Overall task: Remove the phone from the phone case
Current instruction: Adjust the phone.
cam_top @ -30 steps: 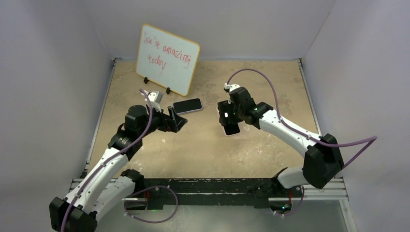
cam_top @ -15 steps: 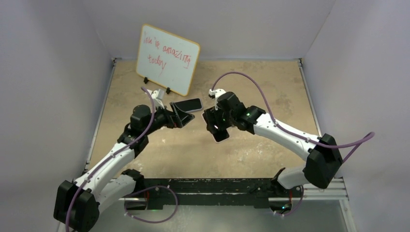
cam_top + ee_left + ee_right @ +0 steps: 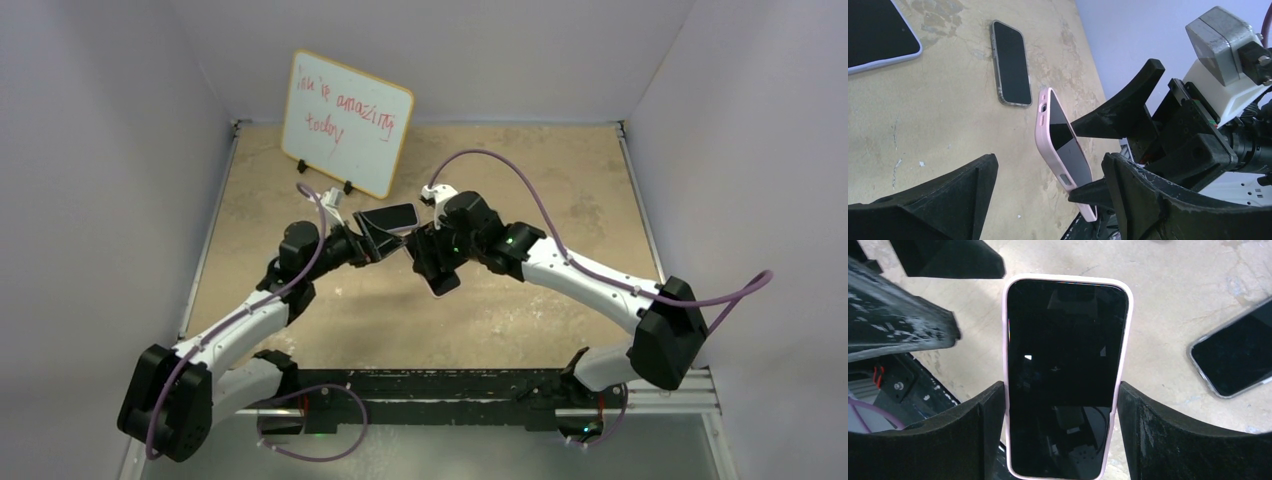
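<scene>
A phone with a black screen in a pink case (image 3: 1065, 365) is held on edge above the table, also seen in the left wrist view (image 3: 1063, 155) and the top view (image 3: 442, 280). My right gripper (image 3: 1064, 432) is shut on the case's two long sides near its lower end; it shows in the top view (image 3: 436, 262). My left gripper (image 3: 1053, 200) is open, its jaws wide apart on either side of the phone's free end without touching it; in the top view (image 3: 376, 236) it sits just left of the right gripper.
A second phone in a clear grey case (image 3: 1010, 62) lies flat on the table beyond, also in the right wrist view (image 3: 1233, 357). Another dark flat device with a pale rim (image 3: 878, 35) lies near it. A whiteboard (image 3: 345, 122) stands at the back left.
The right gripper has carried the cased phone to the left. The left gripper has moved right to meet it and now brackets the phone's free end.
</scene>
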Controlling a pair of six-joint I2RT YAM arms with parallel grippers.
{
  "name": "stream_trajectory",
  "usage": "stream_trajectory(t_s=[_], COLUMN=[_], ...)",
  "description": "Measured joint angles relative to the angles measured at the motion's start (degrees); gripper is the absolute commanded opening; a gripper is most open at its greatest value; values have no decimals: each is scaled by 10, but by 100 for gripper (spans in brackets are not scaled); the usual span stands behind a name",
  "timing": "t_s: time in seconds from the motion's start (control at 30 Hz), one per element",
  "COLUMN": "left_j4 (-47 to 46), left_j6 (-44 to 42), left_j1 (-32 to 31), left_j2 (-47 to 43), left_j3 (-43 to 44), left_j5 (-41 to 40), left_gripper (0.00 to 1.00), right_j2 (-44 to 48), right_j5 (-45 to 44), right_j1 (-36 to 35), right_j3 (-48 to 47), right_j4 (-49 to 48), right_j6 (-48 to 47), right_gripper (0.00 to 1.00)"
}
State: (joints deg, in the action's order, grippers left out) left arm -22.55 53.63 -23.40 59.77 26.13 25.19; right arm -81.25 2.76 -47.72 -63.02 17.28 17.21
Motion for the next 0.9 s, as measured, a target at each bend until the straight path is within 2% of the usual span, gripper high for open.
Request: stream_trajectory(t_s=[0.43, 0.77, 0.9], left_j4=[-46, -68, -70], left_j6=[24, 42, 44], left_j1=[-23, -37, -38], left_j2=[28, 30, 31], left_j3=[-3, -23, -26], left_j5=[1, -15, -21], left_gripper=[53, 36, 25], right_j2=[0, -10, -19], right_j5=[12, -3, -12], right_j1=[-18, -37, -44], right_j3=[-1, -3, -4], right_j4=[-39, -51, -56], right_j6=[3, 0, -2], right_gripper=[33, 33, 35])
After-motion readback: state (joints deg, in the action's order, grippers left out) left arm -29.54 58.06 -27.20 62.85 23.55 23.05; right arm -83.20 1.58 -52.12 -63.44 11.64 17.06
